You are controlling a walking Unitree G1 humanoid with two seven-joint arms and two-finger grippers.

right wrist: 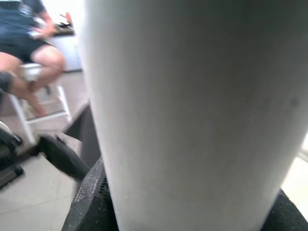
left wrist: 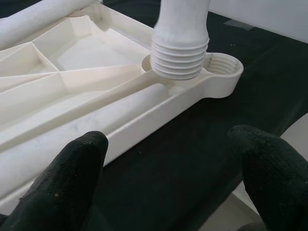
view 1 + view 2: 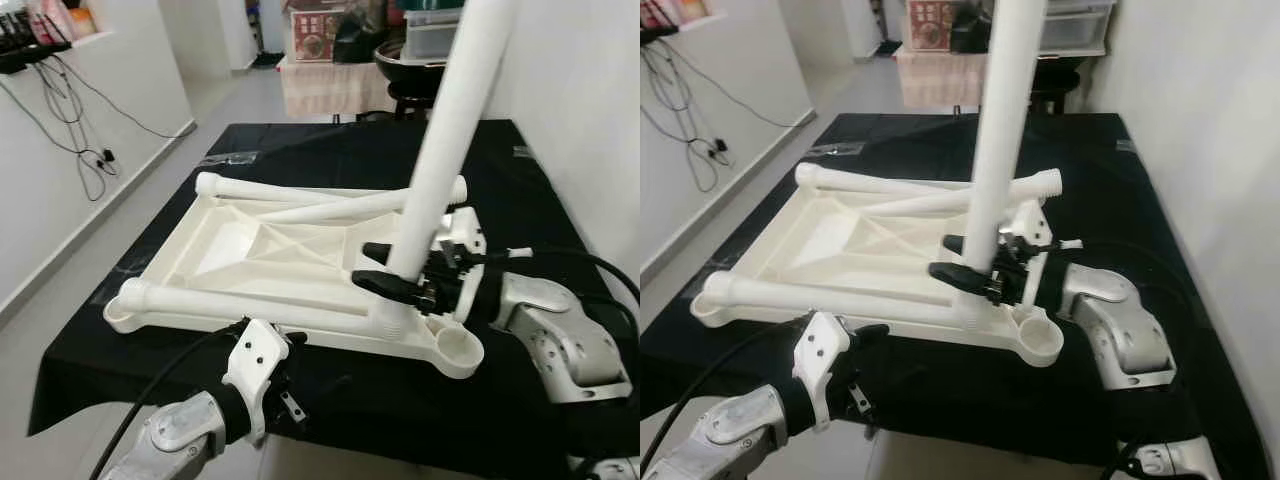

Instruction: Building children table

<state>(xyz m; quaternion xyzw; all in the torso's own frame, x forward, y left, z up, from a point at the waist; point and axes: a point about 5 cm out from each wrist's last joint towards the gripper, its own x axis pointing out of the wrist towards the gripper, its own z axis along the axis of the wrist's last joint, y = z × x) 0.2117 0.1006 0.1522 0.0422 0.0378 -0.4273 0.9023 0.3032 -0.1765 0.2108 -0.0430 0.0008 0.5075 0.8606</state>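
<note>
A: Eye views? 
B: Upturned white plastic tabletop (image 3: 250,250) on black cloth (image 3: 330,390); right gripper (image 3: 385,270) clamps the upright white tubular leg (image 3: 440,150) at its 5 o'clock corner.
A: Left wrist? 
B: Left gripper (image 2: 163,178) spread, holding nothing; leg's ribbed threaded end beside threaded socket (image 2: 224,67).
A: Right wrist? 
B: Leg close, seated person at 10 o'clock.

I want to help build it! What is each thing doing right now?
Tabletop: upside down on the black cloth.
Upright leg: gripped, threaded end just above the tabletop, not screwed in.
Corner socket: empty.
Loose legs: lying on the tabletop.
Right tool: shut on the upright leg.
Left tool: open.
</note>
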